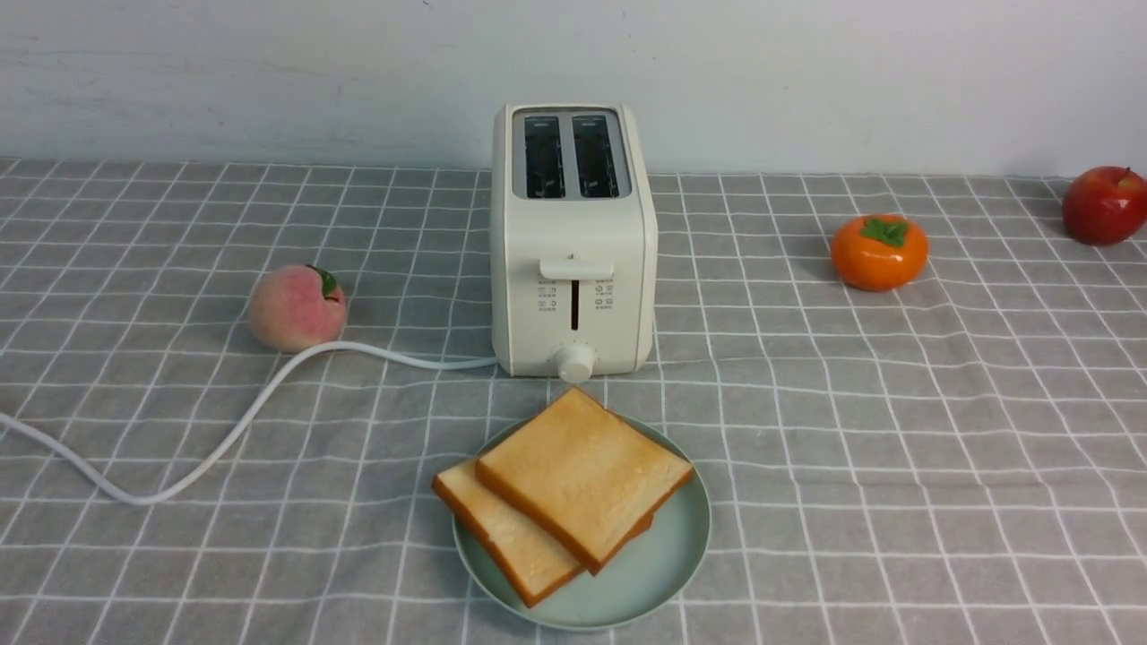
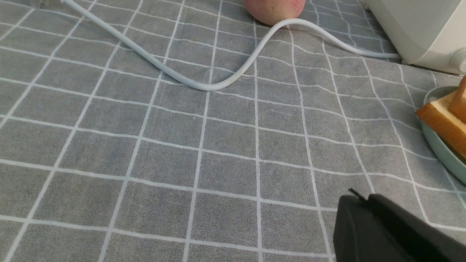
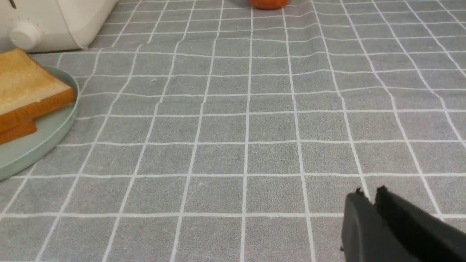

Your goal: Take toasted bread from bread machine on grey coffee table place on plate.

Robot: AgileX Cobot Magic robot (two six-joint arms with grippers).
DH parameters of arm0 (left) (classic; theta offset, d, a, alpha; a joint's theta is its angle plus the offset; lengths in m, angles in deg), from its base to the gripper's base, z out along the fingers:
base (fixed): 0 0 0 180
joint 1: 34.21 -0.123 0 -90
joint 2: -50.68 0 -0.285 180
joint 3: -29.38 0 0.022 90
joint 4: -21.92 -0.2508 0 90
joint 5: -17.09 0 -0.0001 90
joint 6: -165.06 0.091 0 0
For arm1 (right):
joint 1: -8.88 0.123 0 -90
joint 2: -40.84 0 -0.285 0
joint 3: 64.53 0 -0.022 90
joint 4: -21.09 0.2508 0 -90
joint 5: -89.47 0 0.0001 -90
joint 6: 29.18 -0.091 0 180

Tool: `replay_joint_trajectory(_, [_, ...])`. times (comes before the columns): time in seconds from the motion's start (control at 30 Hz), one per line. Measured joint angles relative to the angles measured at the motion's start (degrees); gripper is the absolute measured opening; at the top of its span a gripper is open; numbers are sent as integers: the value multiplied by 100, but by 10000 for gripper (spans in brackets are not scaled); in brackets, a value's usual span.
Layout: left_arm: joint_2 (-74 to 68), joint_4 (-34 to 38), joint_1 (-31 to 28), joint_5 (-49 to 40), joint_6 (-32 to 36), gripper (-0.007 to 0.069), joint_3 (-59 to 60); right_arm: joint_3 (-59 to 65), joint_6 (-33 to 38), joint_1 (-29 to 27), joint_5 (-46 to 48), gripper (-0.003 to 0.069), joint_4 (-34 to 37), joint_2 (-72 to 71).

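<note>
Toasted bread [image 1: 573,488]: two thick square slices, golden-tan faces, orange-brown crusts, stacked askew on pale mint plate [image 1: 659,569] just in front of bread machine [image 1: 573,242]; upper slice overlaps lower, lower pokes past plate rim. Both slots empty. Plate and toaster on grey coffee table [image 1: 896,448]. Left gripper [image 2: 358,198] closed, holding nothing. Right gripper [image 3: 368,194] pressed together, holding nothing. Both over bare cloth, well apart from plate.

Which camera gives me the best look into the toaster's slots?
The front view: both slots of the toaster show from above, dark and empty. The left wrist view catches only its lower corner; the right wrist view only its base and knob.
</note>
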Motion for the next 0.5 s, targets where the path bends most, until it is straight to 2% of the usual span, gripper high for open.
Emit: replay_joint_trajectory(0.5, [0, 0, 0, -10, 0, 36, 0, 0, 0, 0, 0, 83, -13, -1])
